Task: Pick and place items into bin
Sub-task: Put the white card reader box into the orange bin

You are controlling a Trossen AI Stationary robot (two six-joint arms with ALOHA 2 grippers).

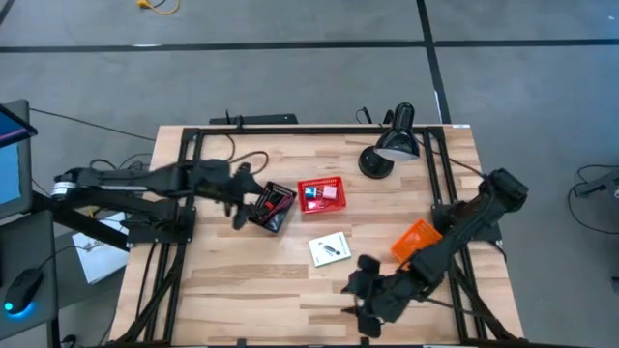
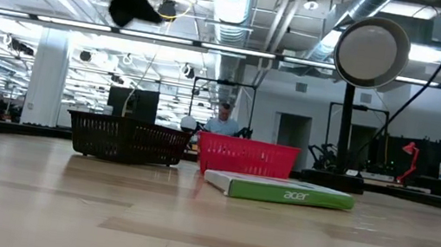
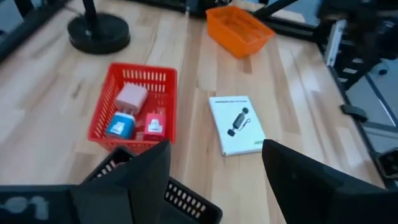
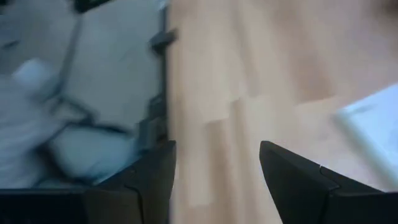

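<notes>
While left gripper [image 1: 240,201] hovers over black basket [image 1: 272,206], high view: red basket [image 1: 320,194] beside it holds small items; white card [image 1: 329,248] loose on table [image 1: 242,280]; right gripper [image 1: 363,295] near front edge

Low view: card flat, ahead of red basket

Left wrist view: fingers apart, empty; pink block [image 3: 130,96], blue cube [image 3: 120,124], red-pink piece [image 3: 155,122] in red basket

Right wrist view: fingers apart, empty, card corner [image 4: 373,121] nearby

Judgement: card pickup pending; next move: right gripper shifts over card, descends, closes

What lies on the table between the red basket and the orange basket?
In the high view, only the white card lies near that stretch, slightly toward the front edge, between the red basket and the orange basket; the rest is bare wood.
</notes>
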